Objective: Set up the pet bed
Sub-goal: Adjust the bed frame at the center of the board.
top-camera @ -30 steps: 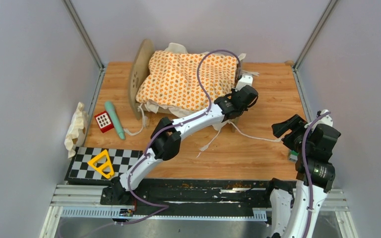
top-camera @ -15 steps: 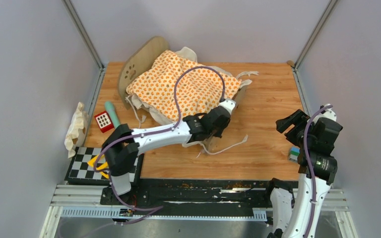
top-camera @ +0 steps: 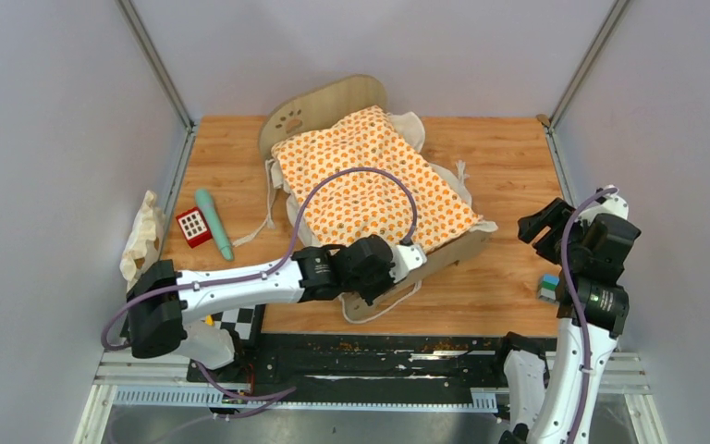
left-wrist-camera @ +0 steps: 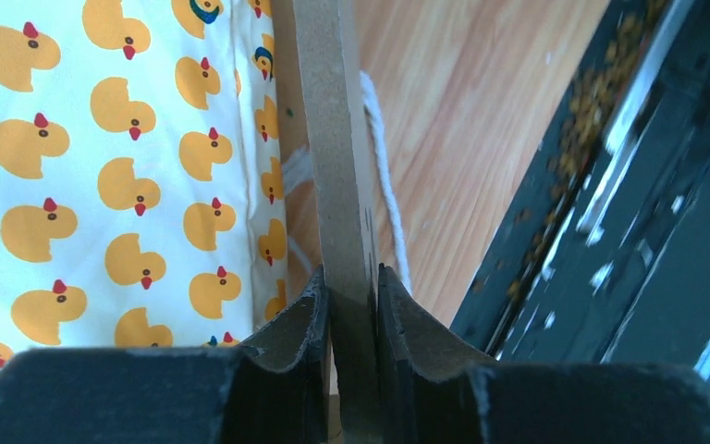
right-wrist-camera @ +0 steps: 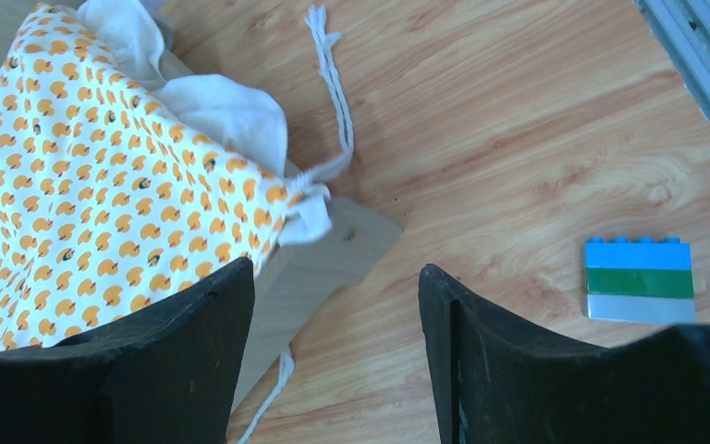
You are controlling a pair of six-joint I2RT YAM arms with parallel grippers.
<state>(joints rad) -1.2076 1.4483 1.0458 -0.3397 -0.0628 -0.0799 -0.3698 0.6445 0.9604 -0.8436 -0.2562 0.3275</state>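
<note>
The pet bed (top-camera: 325, 104) lies slantwise on the wooden floor, one rounded light-wood end board with a paw print at the back and the other near board (top-camera: 448, 256) toward the front. An orange duck-print cushion (top-camera: 374, 185) covers its base. My left gripper (top-camera: 407, 263) is shut on the near end board. In the left wrist view the board's edge (left-wrist-camera: 333, 139) runs up between the pads, with the left gripper (left-wrist-camera: 352, 296) clamped on it and the cushion (left-wrist-camera: 102, 166) beside it. My right gripper (top-camera: 541, 227) hovers open at the right, empty (right-wrist-camera: 337, 277), above the floor next to the board's corner (right-wrist-camera: 333, 254).
A blue-green-grey block (right-wrist-camera: 639, 279) lies by the right wall. At the left are a teal stick (top-camera: 213, 222), a red block (top-camera: 192, 226) and a cream cloth (top-camera: 143, 240). White tie cords (right-wrist-camera: 333, 83) trail off the cushion. A checkerboard (top-camera: 243, 321) sits under the left arm.
The left arm has pulled back toward the near edge with the end board in its grip, turning the whole bed clockwise. The right arm has barely moved.
</note>
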